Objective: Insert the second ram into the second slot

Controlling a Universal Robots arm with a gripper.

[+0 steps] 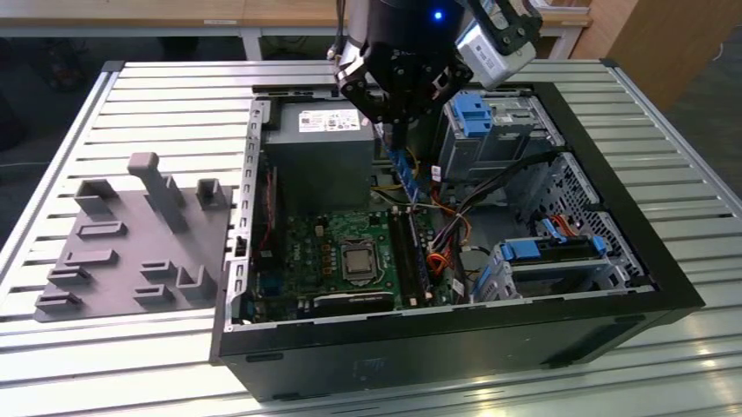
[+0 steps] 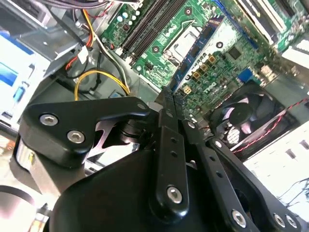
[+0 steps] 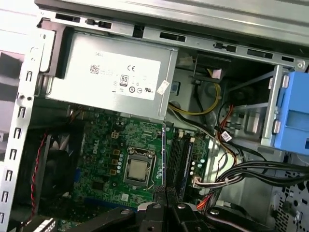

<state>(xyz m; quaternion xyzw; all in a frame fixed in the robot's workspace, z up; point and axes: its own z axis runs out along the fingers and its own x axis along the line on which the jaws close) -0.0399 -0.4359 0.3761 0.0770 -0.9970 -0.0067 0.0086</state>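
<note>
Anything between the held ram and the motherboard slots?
Nothing visible does. The pincer, shut on the second ram, hangs over the open case. The slots below lie bare, and the loose wires run beside them, not across.

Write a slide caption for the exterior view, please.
Black gripper holds thin blue ram stick over the open black computer case.

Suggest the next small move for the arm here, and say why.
Probably ease straight down a little. The gripper is shut on the second ram, which hangs above the motherboard, short of the memory slots; in the first wrist view its edge runs alongside them.
</note>
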